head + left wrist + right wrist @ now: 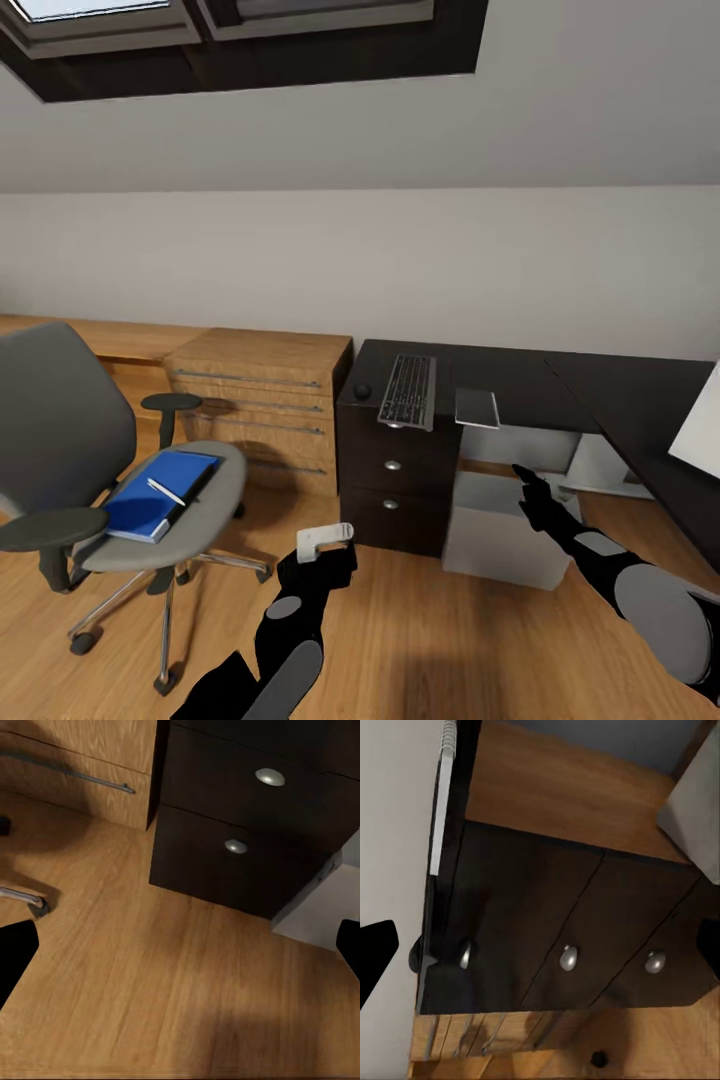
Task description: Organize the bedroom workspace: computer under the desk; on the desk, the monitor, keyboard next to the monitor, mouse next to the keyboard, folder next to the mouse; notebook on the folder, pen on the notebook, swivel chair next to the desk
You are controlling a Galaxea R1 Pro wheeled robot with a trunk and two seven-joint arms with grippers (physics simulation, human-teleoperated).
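Far left: swivel chair [90,480] away from the dark desk [520,385], blue folder [160,495] flat on its seat, a thin white stick on top, probably the pen [166,491]; notebook not told apart from folder. Centre: left gripper [322,545] low over wood floor [420,640], fingers spread, nothing held. On desk: small black mouse [362,391] at near left corner, keyboard [408,390] just right of it, flat grey item [477,408] beside that. Pale computer [505,530] standing under desk. Right gripper [525,480] raised toward desk front, empty; whether parted or closed cannot be told. Far right: white edge, likely monitor [700,420]. Step judged: folder transfer not started. Next: turn toward chair, left gripper down to folder edge. Room: sloped ceiling, skylight [240,30], oak drawers [265,400] along far wall.
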